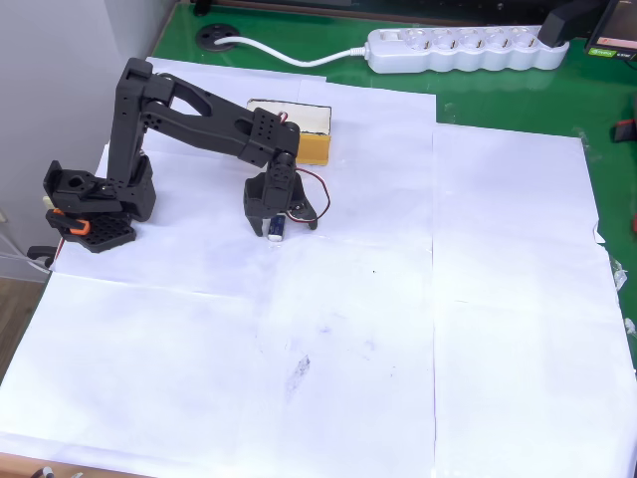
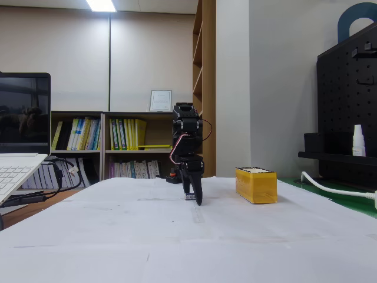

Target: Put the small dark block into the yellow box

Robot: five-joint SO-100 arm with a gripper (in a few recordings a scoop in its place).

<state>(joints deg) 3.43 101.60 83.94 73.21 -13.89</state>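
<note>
From overhead, my gripper [image 1: 279, 227] hangs near the table's [image 1: 498, 299] back-left corner, the yellow box [image 1: 311, 134] just behind, partly under my arm. Fixed view: fingertips low over the paper, open around something small, I think, the box off to the right.
</note>
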